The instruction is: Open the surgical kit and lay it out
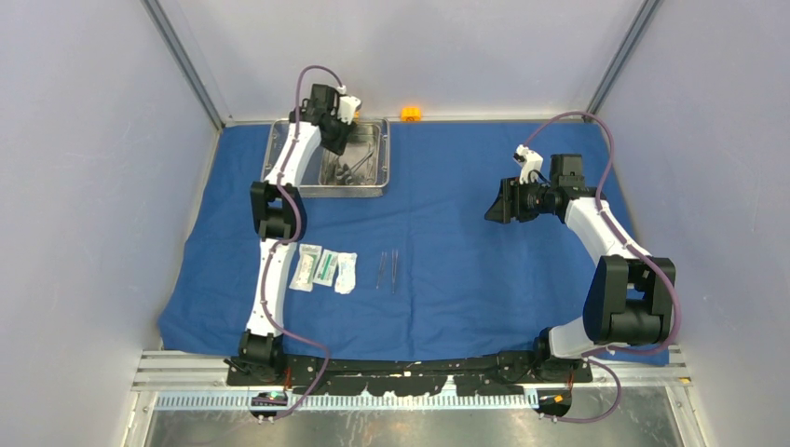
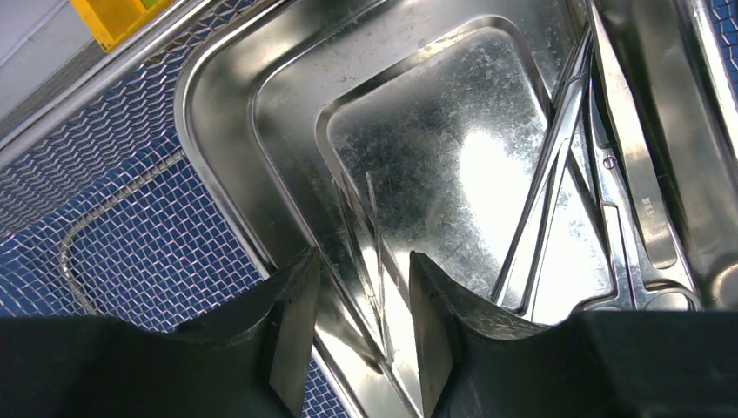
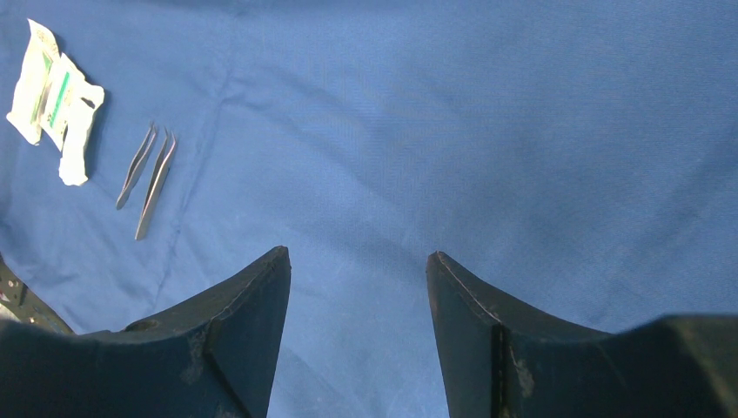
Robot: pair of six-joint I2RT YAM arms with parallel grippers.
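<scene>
**Left gripper down in the tray, right gripper bare over the cloth**

Closest to the overhead camera, the two arm bases (image 1: 259, 354) sit along the bottom edge of the frame. Beyond them the blue cloth (image 1: 484, 242) lies spread flat across most of the view. At its upper left stands the mesh basket (image 1: 326, 194), and the smaller steel tray (image 1: 371, 158) sits inside it toward the right-hand side.

The left gripper (image 1: 337, 149) reaches down into that tray. From its wrist camera its jaws stand partly apart. A thin pair of forceps (image 2: 376, 261) lies along the tray floor in the gap, and neither finger looks to be pinching it. To the right in that same view, scissors (image 2: 635, 192) and another long slim instrument (image 2: 540, 200) rest against the tray's side.

The right gripper (image 1: 494, 203) hangs over bare cloth at centre right. Its jaws are spread wide with nothing between them.

Lower left of centre, three white-green packets (image 1: 325, 267) lie side by side in a row on the cloth. Just to their right are two slender tweezers (image 1: 388, 270), close together and nearly parallel.

A small orange block (image 1: 411, 114) sits off the cloth at its top edge, just right of the basket.
</scene>
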